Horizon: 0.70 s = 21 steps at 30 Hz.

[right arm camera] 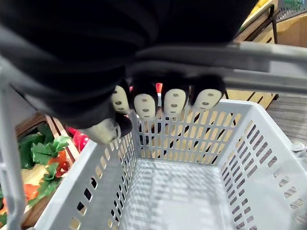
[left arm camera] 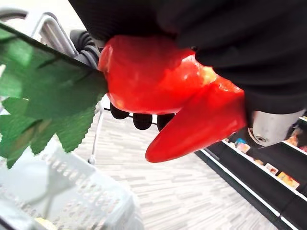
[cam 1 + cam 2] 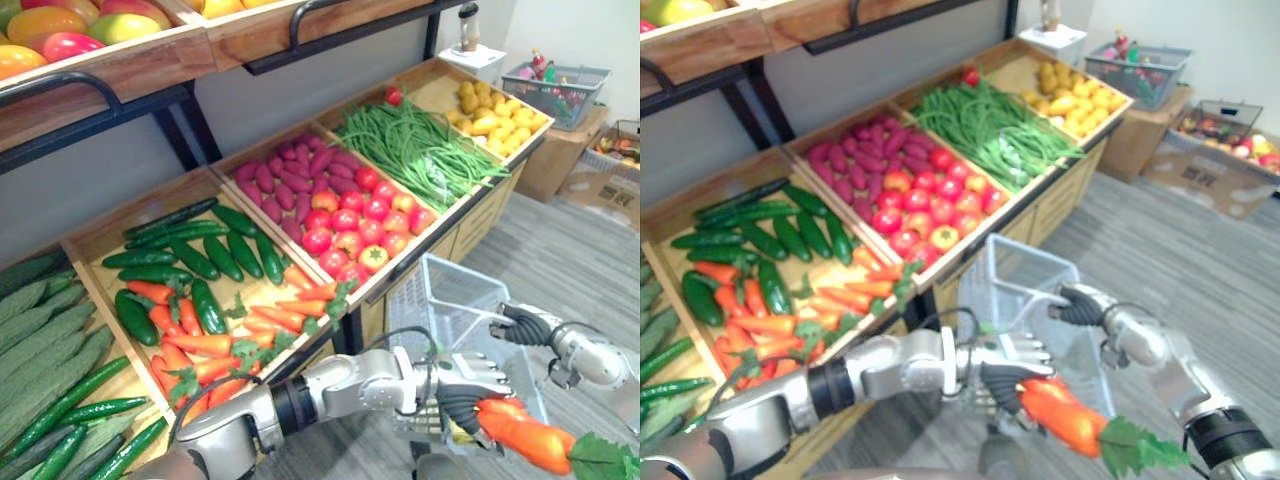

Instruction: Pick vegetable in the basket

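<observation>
Leftmost, a wooden bin [image 3: 75,245] of the sloping display holds ridged green gourds [image 3: 40,340] and slim cucumbers [image 3: 90,410]; the next holds dark cucumbers [image 3: 190,255] at the back and leafy carrots [image 3: 220,335] at the front; the third holds purple sweet potatoes [image 3: 295,170] behind red tomatoes [image 3: 350,225]; the fourth is heaped with green beans [image 3: 420,150]; the last holds lumpy yellow produce [image 3: 490,110]. Above them, at the upper left, a shelf carries mangoes [image 3: 60,30]. In front of the display, the left hand [image 3: 455,385] has its fingers curled round a carrot [image 3: 525,435], whose green top points to the right; that carrot is held up at the near end of a grey slotted basket [image 3: 460,285], not lying in it. The right hand [image 3: 522,325] is wrapped round the basket's handle bar [image 1: 268,52], fingers hooked beneath it, and the basket hangs from that grip.
</observation>
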Tool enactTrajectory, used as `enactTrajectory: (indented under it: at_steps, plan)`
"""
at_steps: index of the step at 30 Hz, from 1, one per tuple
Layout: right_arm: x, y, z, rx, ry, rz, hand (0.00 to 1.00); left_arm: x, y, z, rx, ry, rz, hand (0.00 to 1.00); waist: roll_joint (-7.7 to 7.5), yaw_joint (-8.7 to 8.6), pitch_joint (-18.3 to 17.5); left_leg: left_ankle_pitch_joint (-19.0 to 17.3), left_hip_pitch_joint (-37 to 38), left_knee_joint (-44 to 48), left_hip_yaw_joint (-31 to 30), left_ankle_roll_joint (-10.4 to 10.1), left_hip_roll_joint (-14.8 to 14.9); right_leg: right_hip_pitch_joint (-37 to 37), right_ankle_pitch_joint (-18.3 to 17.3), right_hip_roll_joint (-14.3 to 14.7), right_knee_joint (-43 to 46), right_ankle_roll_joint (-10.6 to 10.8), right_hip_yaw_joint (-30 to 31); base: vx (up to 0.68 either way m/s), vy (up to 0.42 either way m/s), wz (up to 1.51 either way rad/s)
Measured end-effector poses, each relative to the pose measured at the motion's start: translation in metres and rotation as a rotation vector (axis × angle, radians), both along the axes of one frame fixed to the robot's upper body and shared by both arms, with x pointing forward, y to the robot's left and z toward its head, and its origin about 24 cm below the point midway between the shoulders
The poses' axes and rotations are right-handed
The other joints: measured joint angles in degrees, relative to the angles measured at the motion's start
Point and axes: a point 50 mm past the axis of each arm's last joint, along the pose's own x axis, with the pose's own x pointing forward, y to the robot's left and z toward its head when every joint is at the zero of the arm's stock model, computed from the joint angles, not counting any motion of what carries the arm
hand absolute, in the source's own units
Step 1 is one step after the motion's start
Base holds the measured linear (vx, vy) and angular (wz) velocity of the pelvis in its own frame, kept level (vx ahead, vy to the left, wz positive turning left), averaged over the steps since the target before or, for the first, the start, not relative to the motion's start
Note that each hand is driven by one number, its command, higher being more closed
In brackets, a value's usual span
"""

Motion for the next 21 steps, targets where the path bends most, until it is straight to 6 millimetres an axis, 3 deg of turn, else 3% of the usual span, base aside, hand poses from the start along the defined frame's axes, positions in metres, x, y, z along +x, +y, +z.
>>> enactTrajectory:
  at_steps: [15, 21]
  plan:
    - [0.006, 0.034, 0.008, 0.062, 0.001, 0.122, 1.00, 0.022, 0.004, -0.054, 0.254, 0.024, 0.150, 1.00, -1.62, -2.81, -0.1, 0.0, 1.7, -1.4, 3.6, 0.0, -0.6, -0.2, 1.5, 1.3, -2.8, -0.3, 2.7, -0.04, 0.004, -0.11]
    - [0.005, 0.044, 0.015, 0.117, -0.010, 0.156, 1.00, 0.027, 0.004, -0.063, 0.285, 0.036, 0.195, 1.00, -2.54, -3.40, 0.0, 0.1, 2.3, -2.0, 4.6, -0.1, -1.4, -0.4, 1.7, 1.4, -3.5, -0.1, 3.7, -0.05, 0.009, -0.09]
